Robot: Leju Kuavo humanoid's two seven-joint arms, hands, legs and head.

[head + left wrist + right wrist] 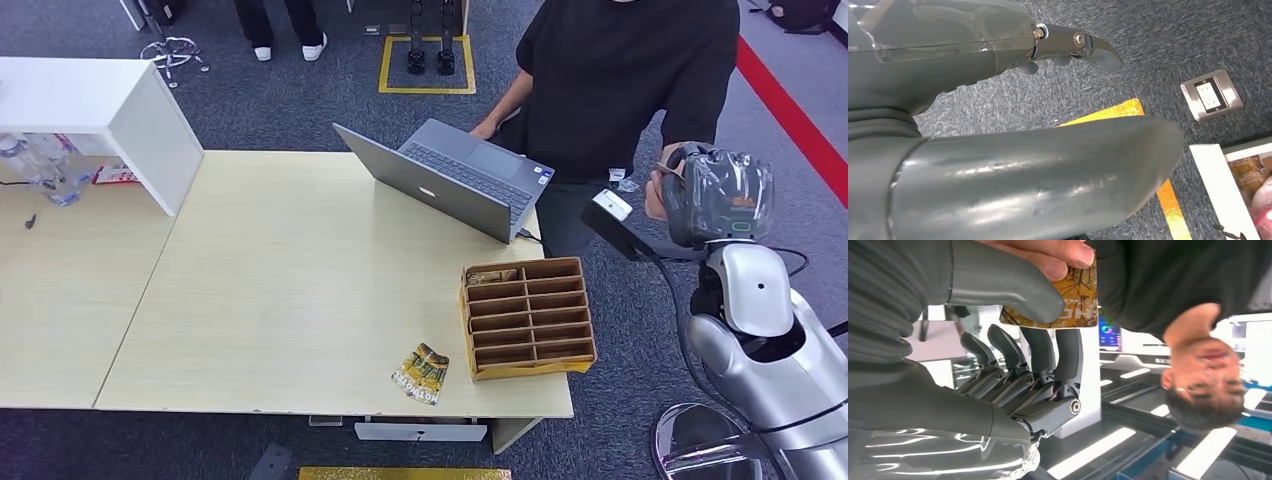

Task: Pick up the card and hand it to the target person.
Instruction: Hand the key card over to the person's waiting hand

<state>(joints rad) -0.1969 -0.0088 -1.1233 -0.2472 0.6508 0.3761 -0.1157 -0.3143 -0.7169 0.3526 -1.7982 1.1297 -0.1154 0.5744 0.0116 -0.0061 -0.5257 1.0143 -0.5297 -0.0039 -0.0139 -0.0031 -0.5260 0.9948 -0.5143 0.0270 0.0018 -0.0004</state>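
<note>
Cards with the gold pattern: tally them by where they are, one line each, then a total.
Card pinched by the right hand and the person's fingers: 1
Cards on the table: 1 small stack, count unclear
Cards in the wooden organizer: 1 batch, top-left slot
Cards in the open drawer: count unclear
Total: 4 spots

laptop (455, 180) and compartment box (528, 317) obstructing table's right

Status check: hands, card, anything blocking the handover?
Right hand pinching card; person's hand gripping it too. Left hand holds nothing. Nothing blocking.
</note>
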